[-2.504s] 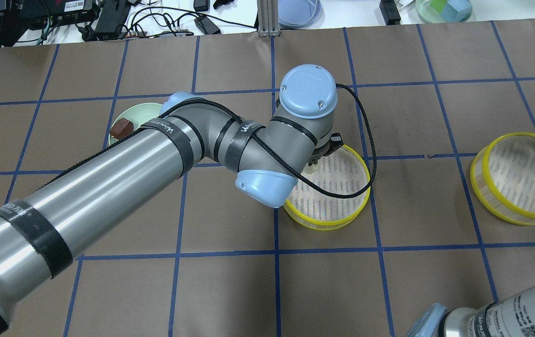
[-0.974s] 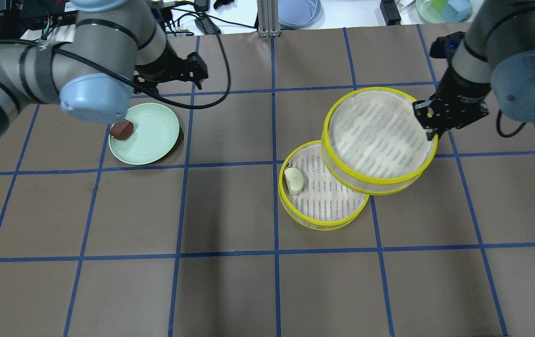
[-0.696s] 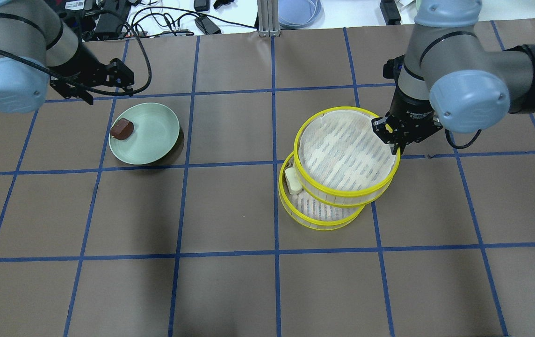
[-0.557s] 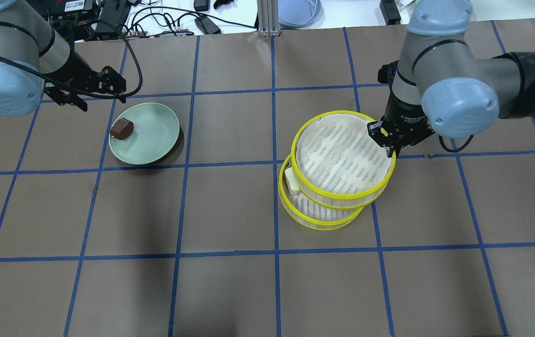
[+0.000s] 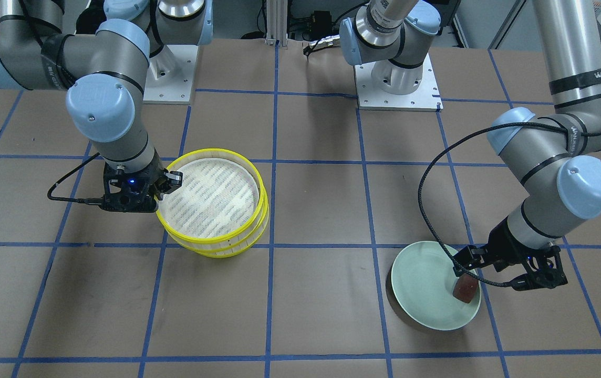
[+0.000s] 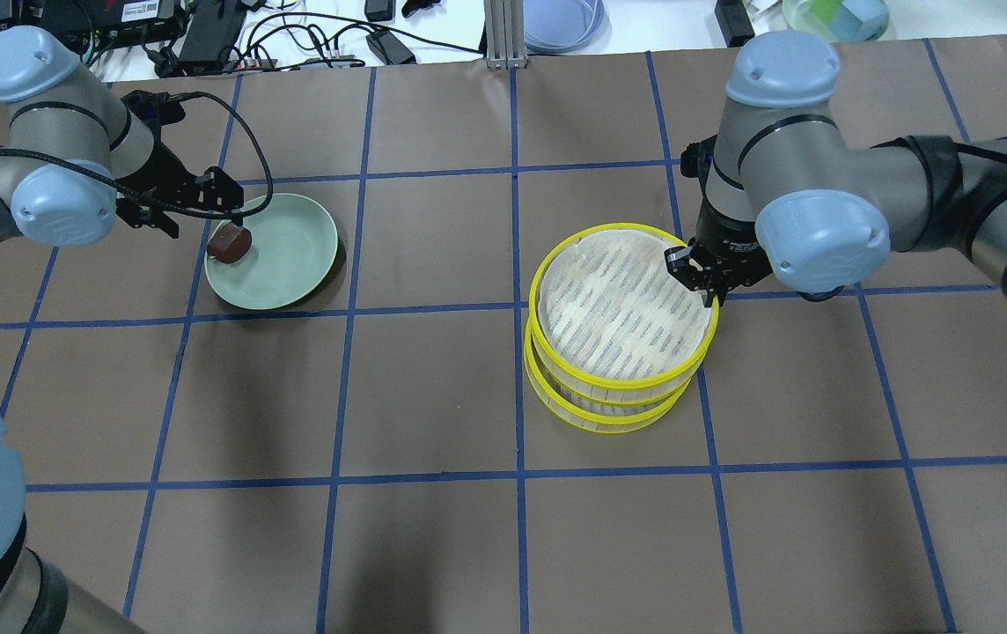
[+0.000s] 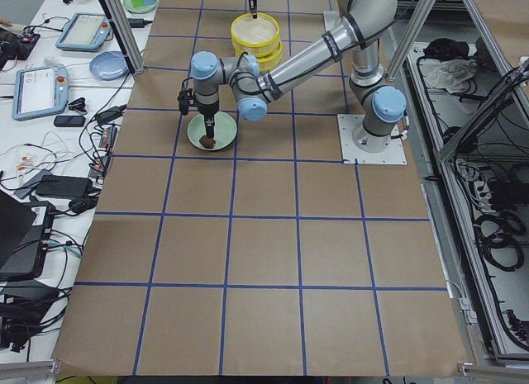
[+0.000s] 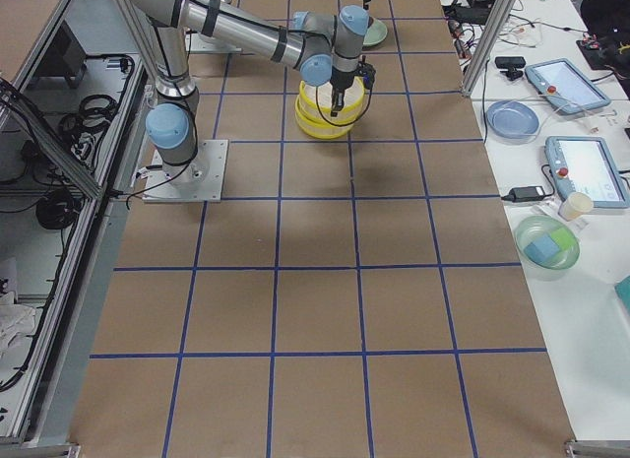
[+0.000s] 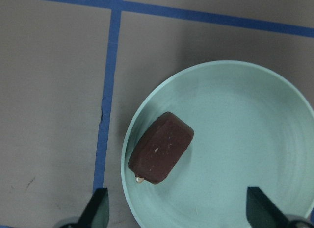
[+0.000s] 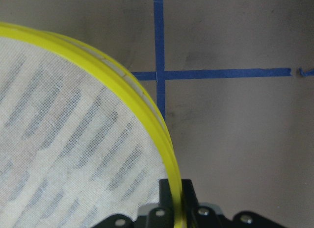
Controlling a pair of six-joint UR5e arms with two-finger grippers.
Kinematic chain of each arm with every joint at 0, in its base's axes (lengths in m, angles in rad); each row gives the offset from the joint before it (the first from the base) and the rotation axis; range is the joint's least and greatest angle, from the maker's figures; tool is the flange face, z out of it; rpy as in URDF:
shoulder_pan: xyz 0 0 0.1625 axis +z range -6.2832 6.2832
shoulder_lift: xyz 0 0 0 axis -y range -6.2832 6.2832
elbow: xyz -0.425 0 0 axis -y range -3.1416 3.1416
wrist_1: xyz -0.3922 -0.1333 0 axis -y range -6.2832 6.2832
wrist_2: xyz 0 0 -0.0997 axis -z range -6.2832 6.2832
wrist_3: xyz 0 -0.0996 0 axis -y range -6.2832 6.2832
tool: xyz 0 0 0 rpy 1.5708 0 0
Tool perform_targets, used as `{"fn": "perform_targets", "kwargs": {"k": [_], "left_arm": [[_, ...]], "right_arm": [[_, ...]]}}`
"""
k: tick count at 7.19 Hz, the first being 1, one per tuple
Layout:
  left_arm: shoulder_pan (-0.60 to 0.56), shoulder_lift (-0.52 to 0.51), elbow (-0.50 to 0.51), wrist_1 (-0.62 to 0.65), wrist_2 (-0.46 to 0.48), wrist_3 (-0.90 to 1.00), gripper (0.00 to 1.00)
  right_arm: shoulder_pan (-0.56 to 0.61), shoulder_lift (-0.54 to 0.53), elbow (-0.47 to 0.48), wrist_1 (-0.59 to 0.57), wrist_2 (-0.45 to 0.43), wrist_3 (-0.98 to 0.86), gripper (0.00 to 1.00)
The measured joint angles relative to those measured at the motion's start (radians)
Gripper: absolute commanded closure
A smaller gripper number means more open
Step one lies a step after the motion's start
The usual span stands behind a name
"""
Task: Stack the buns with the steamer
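Clamping the far right rim of the top tier, the right gripper holds it over the bottom tier, right of the table's middle. The two tiers are nearly in line, the top one set slightly to the far right; whether they touch cannot be told. The top tier shows only its striped floor, and it hides the inside of the bottom one. At far left, the brown bun lies in the green plate, against its left rim. The left gripper hovers over the bun, fingers wide apart.
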Motion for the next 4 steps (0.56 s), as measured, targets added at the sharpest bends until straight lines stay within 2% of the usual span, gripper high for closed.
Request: {"fn": "perform_targets", "kwargs": {"k": [2,3,4], "left_arm": [[0.001,-0.032,-0.011,0.028,-0.003,-0.014,0.12],[0.001,-0.039,-0.016,0.031,-0.005,-0.021,0.29],[0.001,-0.046,-0.018,0.035,-0.006,-0.024,0.36]], "right_arm": [[0.005,0.004,0.014,-0.027,0.002,-0.016,1.00],[0.006,0.004,0.015,-0.029,0.002,-0.019,1.00],[0.010,0.004,0.016,-0.030,0.000,-0.021,1.00]]}}
